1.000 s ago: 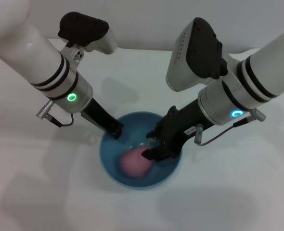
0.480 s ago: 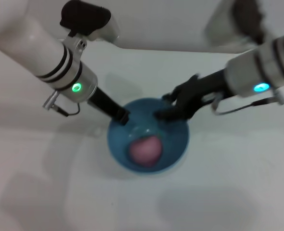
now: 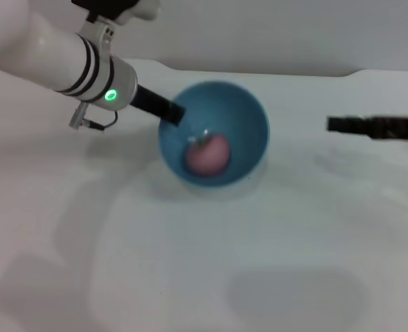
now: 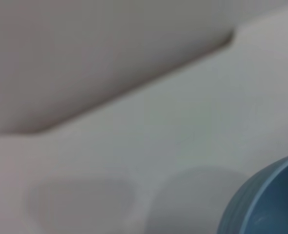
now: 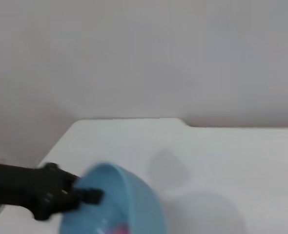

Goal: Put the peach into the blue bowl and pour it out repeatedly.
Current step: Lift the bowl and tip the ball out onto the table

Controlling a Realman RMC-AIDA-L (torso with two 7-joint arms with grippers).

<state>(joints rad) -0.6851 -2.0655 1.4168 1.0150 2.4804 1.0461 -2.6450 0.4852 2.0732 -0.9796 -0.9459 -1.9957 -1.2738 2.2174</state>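
The blue bowl (image 3: 221, 114) hangs a little above the white table, its mouth tipped toward the head camera. My left gripper (image 3: 172, 113) is shut on the bowl's rim on my left side. The pink peach (image 3: 208, 153) lies inside, low against the bowl's wall, its tiny stem pointing up. My right gripper (image 3: 335, 125) is far off to the right, level with the bowl and holding nothing. The right wrist view shows the bowl (image 5: 129, 195) from the side, with the left gripper (image 5: 85, 196) clamped on its rim. Only an edge of the bowl (image 4: 266, 207) appears in the left wrist view.
A white table (image 3: 211, 263) spreads around the bowl, and the bowl's shadow falls just beneath it. The table's back edge meets a pale wall (image 5: 144, 58), with a step in that edge at the back right (image 3: 356, 71).
My right gripper has come out of the bowl and drawn back to the right, leaving the peach inside. The left gripper has raised and tipped the bowl with the peach in it.
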